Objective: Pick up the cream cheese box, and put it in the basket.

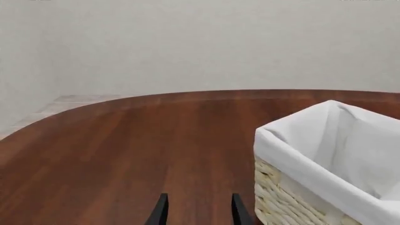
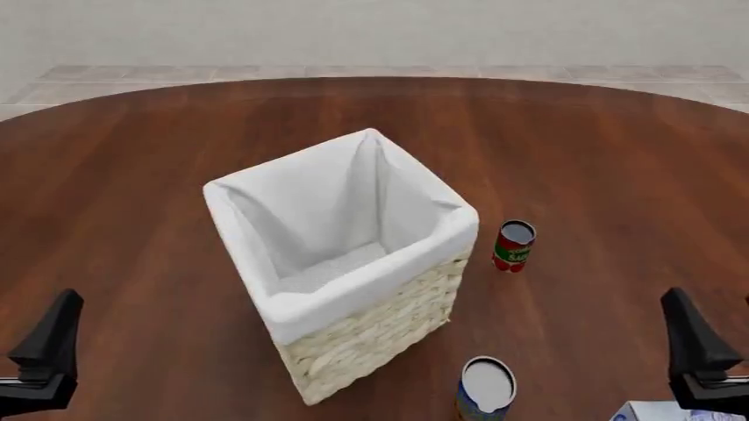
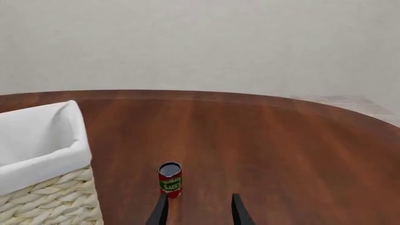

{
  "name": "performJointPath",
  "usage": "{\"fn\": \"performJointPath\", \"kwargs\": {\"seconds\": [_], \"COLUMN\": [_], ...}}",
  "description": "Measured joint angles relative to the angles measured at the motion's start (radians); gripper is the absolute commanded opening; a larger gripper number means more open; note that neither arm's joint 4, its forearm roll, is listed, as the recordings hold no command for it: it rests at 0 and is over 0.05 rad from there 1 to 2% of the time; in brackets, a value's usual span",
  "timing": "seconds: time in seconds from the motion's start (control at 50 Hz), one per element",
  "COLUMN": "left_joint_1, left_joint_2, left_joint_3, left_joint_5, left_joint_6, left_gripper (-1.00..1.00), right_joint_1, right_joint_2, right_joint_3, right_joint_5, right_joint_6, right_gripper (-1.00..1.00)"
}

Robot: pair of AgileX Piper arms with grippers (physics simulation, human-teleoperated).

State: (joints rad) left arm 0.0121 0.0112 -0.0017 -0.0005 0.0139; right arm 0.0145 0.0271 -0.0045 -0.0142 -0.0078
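Only a pale white-blue corner of the cream cheese box (image 2: 644, 411) shows at the front view's bottom edge, partly hidden under my right gripper (image 2: 693, 338). The basket (image 2: 372, 338), tall woven wicker with a white liner, stands mid-table and holds nothing. In the right wrist view the right gripper (image 3: 198, 210) is open, its fingers empty above the wood, and the basket (image 3: 50, 201) sits off to one side. My left gripper (image 2: 53, 333) hovers at the table's near left. It is open too (image 1: 198, 211), beside the basket (image 1: 281, 201) and apart from it.
A red can (image 2: 513, 246) stands right of the basket, also seen as the red can (image 3: 170, 179) just ahead of the right fingers. A blue-orange can (image 2: 486, 388) stands near the front edge, between basket and box. The round wooden table (image 2: 153, 175) stretches far and left.
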Motion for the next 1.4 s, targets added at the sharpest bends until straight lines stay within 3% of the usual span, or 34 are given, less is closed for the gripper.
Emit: {"fn": "performJointPath", "kwargs": {"seconds": [0.32, 1.4], "left_joint_1": [0.005, -0.002], "left_joint_2": [-0.004, -0.009], "left_joint_3": [-0.001, -0.003], "left_joint_5": [-0.001, -0.006], "left_joint_6": [-0.003, -0.017], "left_gripper": [1.0, 1.0], "right_joint_1": [0.013, 0.05], "right_joint_2": [0.02, -0.005], "right_joint_3": [-0.027, -0.3], "right_joint_5": [0.008, 0.364], "right_joint_6": [-0.007, -0.105], "right_gripper": [1.0, 1.0]}}
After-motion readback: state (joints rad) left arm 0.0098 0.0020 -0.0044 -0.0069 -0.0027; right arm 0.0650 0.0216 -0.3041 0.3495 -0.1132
